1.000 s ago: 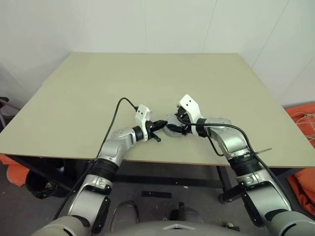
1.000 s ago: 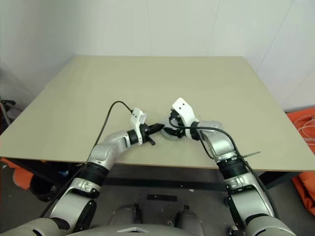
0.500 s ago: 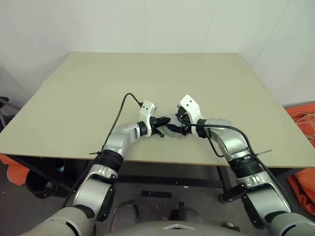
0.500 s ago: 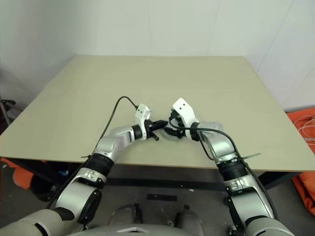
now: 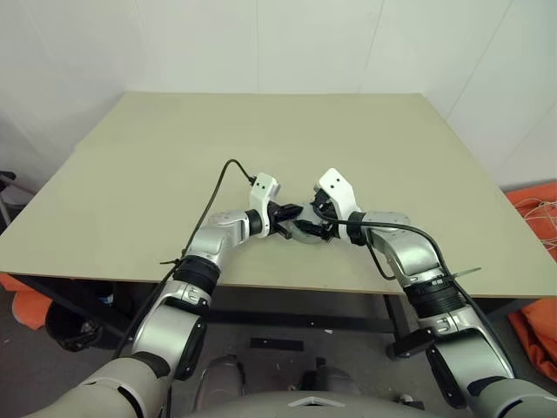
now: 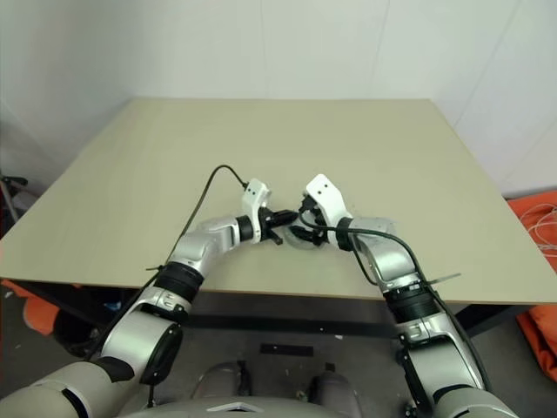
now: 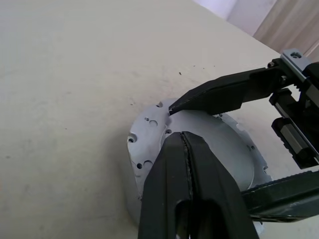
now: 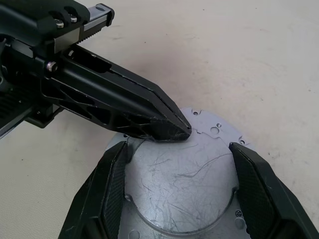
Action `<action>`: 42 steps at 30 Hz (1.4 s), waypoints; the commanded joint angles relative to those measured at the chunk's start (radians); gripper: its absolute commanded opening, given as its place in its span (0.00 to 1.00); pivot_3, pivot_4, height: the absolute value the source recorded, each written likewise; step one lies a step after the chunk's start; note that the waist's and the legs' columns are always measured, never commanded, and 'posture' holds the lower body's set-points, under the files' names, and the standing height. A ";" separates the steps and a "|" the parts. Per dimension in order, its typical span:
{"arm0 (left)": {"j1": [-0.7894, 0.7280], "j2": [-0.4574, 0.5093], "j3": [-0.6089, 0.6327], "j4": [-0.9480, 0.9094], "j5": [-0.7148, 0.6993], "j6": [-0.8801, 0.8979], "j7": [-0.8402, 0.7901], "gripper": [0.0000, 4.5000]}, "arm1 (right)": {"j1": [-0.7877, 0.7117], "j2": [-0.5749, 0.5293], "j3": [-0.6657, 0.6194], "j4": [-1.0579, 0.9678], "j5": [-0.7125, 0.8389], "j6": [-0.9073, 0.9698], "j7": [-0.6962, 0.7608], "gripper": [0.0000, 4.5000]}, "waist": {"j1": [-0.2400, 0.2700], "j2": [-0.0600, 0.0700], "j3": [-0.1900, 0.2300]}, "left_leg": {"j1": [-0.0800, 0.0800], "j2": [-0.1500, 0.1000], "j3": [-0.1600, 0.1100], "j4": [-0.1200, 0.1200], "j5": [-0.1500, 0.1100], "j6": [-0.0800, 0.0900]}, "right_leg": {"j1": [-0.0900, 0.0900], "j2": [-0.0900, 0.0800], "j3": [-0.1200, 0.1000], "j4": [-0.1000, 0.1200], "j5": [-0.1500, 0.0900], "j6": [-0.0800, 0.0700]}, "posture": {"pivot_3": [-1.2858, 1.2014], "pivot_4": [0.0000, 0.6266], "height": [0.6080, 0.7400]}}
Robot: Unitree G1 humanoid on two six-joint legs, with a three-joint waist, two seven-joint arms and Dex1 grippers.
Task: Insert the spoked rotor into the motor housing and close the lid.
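1. Looking at the head views: motor housing (image 5: 306, 232) sits on the desk (image 5: 261, 148) near its front edge, between the two hands. Right hand (image 5: 318, 228) straddles it, fingers spread wide on either side; left hand (image 5: 288, 223) fully closed, nothing in it, tip at the housing's left edge.
2. Left wrist view: left hand (image 7: 185, 149), fingers pressed together, rests on or just over the housing (image 7: 149, 124) top; cannot tell if touching. Housing looks like a short silver-grey metal cylinder, flat scratched top plate, small holes and notches round the rim. No windings visible from here.
3. Right wrist view: right hand (image 8: 182, 169) fingers flank the housing (image 8: 199, 149), close to the wall on both sides; firm clamp or not, cannot tell. Left hand's tip lies at the far rim.
4. Handling, judged: solid metal, likely heavy for its size, rigid, not fragile; smooth wall may be slippery. Best hold is across the side wall at opposite points, low, as the right hand is set.
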 commanded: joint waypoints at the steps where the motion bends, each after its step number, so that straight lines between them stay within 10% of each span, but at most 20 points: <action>1: 0.005 -0.003 -0.018 -0.026 0.005 0.032 -0.032 0.00 | 0.013 0.001 0.024 -0.031 0.000 0.020 0.013 0.70 | 0.000 0.000 0.000 | 0.000 0.000 0.000 0.000 0.000 0.000 | 0.000 0.000 0.000 0.000 0.000 0.000 | 0.52 0.00 1.00; 21: 0.028 -0.011 -0.037 -0.055 0.035 0.077 -0.035 0.00 | 0.044 -0.034 0.044 -0.121 0.021 0.062 0.060 0.70 | 0.013 0.000 0.000 | -0.001 -0.001 0.000 -0.001 -0.002 0.003 | 0.000 -0.001 0.000 -0.002 -0.001 -0.002 | 0.52 0.00 1.00; 26: 0.033 -0.015 -0.035 -0.064 0.032 0.082 -0.035 0.00 | 0.054 -0.053 0.052 -0.178 0.041 0.096 0.102 0.99 | 0.013 0.000 0.000 | -0.001 0.000 0.000 -0.001 -0.002 0.003 | 0.000 0.000 0.000 -0.002 -0.002 -0.001 | 0.52 0.00 1.00; 42: 0.035 -0.022 -0.028 -0.070 0.029 0.086 -0.033 0.00 | 0.105 -0.092 0.005 -0.317 0.071 0.188 0.095 0.99 | -0.001 0.000 0.000 | 0.000 0.000 0.000 -0.003 -0.002 0.003 | -0.001 0.000 0.000 -0.002 -0.002 -0.002 | 0.52 0.00 1.00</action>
